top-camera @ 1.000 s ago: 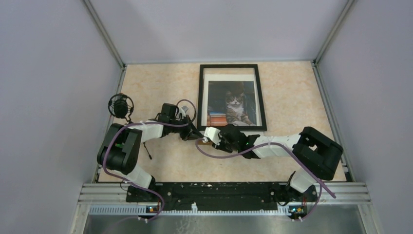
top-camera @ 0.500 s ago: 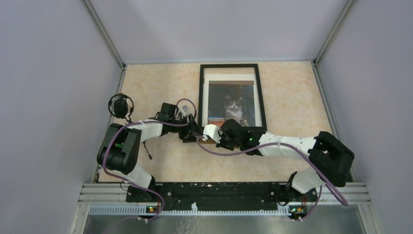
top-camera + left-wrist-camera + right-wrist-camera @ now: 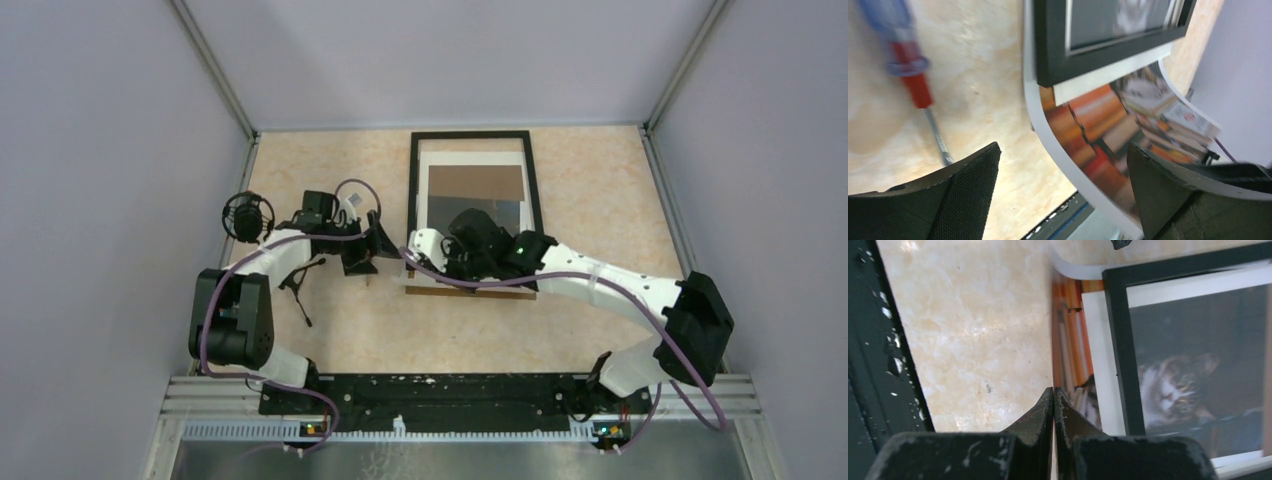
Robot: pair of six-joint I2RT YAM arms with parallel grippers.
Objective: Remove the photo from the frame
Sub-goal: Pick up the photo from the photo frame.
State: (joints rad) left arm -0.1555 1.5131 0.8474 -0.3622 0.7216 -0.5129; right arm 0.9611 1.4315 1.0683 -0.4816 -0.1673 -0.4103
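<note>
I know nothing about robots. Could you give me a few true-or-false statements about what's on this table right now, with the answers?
1. The photo sticks out past the edge of the frame. True.
2. The fingers of the left hand are pressed together. False: they stand wide apart.
3. A screwdriver with a red and blue handle lies on the table. True.
4. The right hand is wide open. False: its fingers are closed together.
5. The photo shows a dog. False: it shows a cat.
</note>
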